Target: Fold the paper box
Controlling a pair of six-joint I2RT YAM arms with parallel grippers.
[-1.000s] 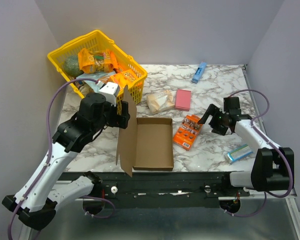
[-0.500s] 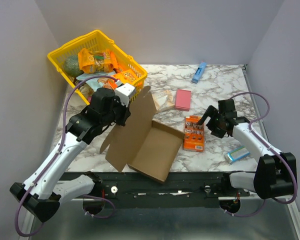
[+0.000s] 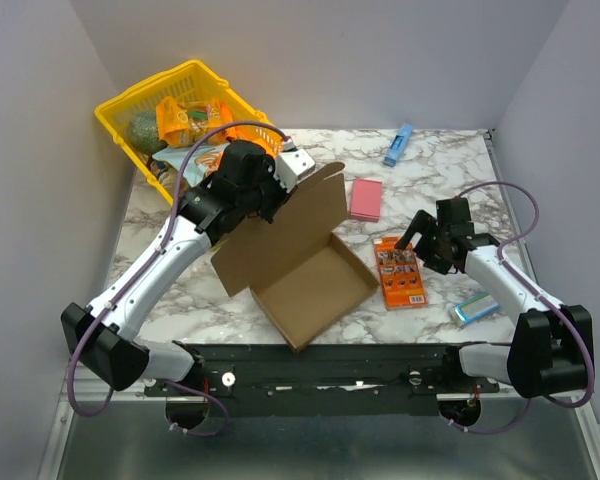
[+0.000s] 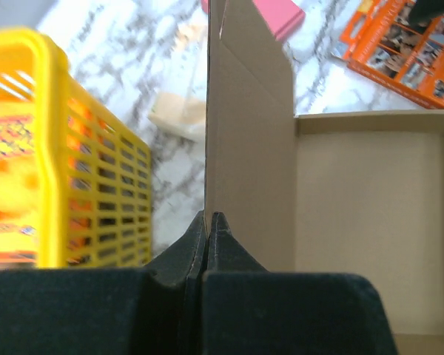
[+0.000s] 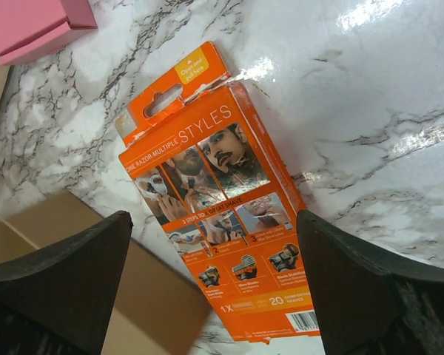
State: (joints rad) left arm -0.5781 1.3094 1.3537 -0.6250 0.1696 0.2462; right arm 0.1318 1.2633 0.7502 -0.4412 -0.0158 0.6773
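The white, grey-veined marble table [image 3: 450, 160] carries everything. Near its front edge, turned askew, sits the paper box [image 3: 315, 285], a plain brown corrugated cardboard mailer. Its shallow tray is already formed and lies flat, and its broad lid panel stands up on the left side, leaning toward the yellow plastic mesh basket [image 3: 145, 85] of groceries at the back left.

The panel stands because the left gripper [image 3: 272, 198] is pinched tight on its upper edge. In the left wrist view the black fingers meet on the thin cardboard [image 4: 248, 148] with no gap, which looks like a hold for swinging the lid over the tray.

The right gripper [image 3: 422, 240] hangs with its jaws spread wide and holds nothing. It hovers just above the flat orange printed razor pack [image 3: 400, 270], probably waiting to steady the tray. A pink rectangular box [image 3: 366, 198], a small blue object [image 3: 398, 145] and a teal packet [image 3: 478, 308] lie well apart from the work.

The arm hides the grip itself from above. The standing panel screens the table behind it, and the left wrist view cuts off the tray's near and right walls. I cannot tell whether the lid's tuck flaps are creased.
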